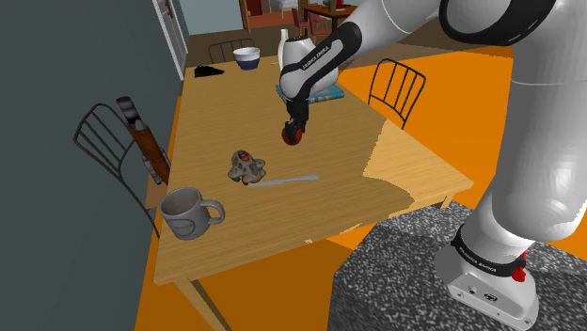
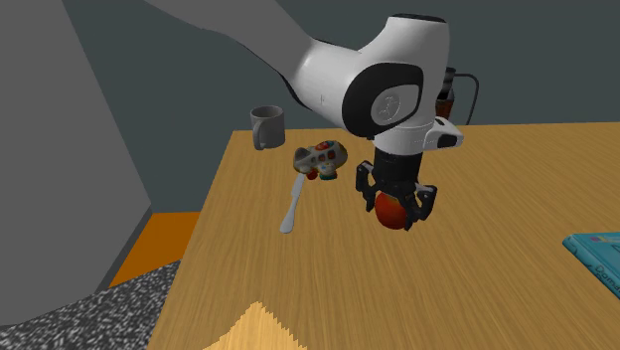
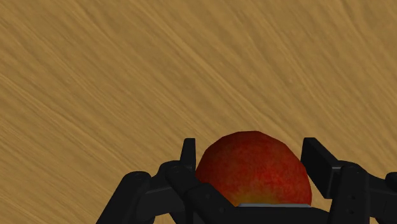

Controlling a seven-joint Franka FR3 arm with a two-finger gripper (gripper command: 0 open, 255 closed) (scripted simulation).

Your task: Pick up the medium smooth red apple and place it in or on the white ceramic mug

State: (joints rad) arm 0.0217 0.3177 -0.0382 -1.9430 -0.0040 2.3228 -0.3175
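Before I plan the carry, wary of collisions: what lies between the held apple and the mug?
In the shoulder view, a small mottled toy sits right between the apple and the grey mug, with a pale utensil lying just beside it.

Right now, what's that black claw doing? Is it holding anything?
Gripper: closed, holding the red apple.

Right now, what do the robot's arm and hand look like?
The arm is fat, round and white, with dark joints and small white lettering on a dark band. Its gripper is all black with two fingers.
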